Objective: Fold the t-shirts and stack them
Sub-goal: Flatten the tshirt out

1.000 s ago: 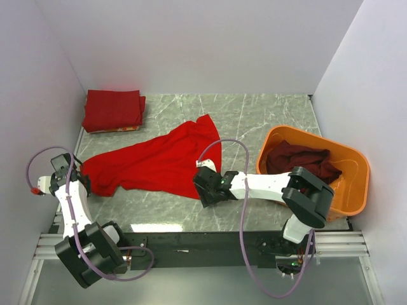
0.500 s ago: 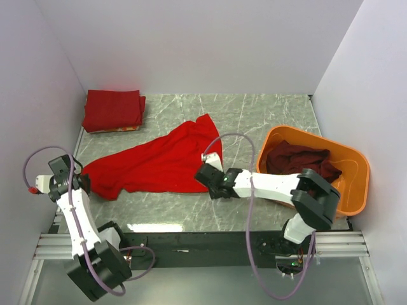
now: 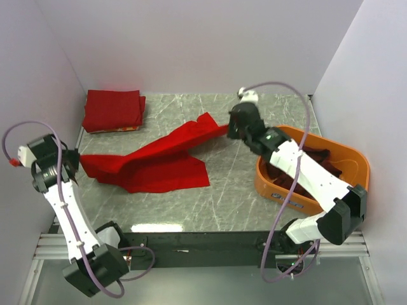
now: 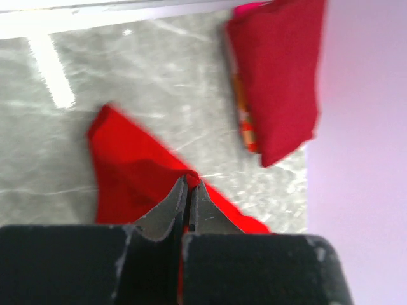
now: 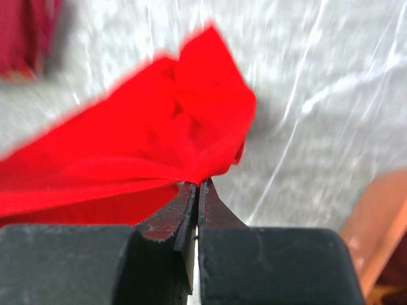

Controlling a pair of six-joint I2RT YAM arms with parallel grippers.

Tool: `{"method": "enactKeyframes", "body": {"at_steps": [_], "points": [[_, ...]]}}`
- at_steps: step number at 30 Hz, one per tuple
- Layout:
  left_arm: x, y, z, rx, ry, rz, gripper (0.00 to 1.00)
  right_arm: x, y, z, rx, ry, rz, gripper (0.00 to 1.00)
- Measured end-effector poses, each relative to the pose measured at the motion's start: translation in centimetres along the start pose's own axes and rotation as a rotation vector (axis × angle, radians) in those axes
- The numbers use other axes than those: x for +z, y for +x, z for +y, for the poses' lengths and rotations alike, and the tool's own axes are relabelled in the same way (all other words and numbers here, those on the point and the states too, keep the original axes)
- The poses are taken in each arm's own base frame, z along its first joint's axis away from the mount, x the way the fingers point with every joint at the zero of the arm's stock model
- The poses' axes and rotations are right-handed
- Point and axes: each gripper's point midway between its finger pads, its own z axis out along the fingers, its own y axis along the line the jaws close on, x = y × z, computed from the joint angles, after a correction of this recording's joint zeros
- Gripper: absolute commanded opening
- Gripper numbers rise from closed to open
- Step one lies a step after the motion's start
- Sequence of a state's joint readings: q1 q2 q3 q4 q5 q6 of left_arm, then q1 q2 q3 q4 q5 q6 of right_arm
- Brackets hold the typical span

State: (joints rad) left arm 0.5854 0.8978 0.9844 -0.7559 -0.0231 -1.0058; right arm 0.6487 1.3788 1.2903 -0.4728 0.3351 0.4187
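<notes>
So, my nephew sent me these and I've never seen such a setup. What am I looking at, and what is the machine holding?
These are two robot arms bolted at the near edge of a marble table. The wide picture comes from a fixed camera above and behind them. The other two come from small cameras on the wrists, each looking along its own arm's tip: the left pincer and the right pincer. Both are shut on a bright red t-shirt, one at each end, so it is pulled out between them across the table. A folded dark red pile lies in the far left corner. On the right, an orange tub holds a maroon t-shirt.
</notes>
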Motion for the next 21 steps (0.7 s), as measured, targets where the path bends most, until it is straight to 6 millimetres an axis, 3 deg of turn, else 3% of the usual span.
{"method": "enactKeyframes", "body": {"at_steps": [4,8,11,14,18,21], "points": [[-1.1,-1.9,-4.0,0.004,0.069,-0.004,0.01,-0.9,-5.5,-0.5,0.016,-0.015,-0.094,0.0],[-4.8,-5.2,-9.1,0.024,0.199,-0.081,0.01,-3.4,-10.5,0.1,0.002,-0.047,-0.178,0.0],[-9.4,-7.9,-12.8,0.041,0.321,-0.169,0.01,-5.7,-13.3,0.6,-0.002,-0.074,-0.242,0.0],[-14.2,-9.8,-15.3,0.062,0.421,-0.25,0.01,-8.6,-14.9,0.3,-0.011,-0.094,-0.287,0.0],[-20.6,-11.8,-16.9,0.089,0.521,-0.367,0.01,-13.1,-16.0,-0.3,-0.012,-0.132,-0.338,0.0],[-26.0,-13.0,-17.0,0.094,0.581,-0.474,0.01,-17.8,-17.0,-0.7,-0.006,-0.196,-0.399,0.0]]}}
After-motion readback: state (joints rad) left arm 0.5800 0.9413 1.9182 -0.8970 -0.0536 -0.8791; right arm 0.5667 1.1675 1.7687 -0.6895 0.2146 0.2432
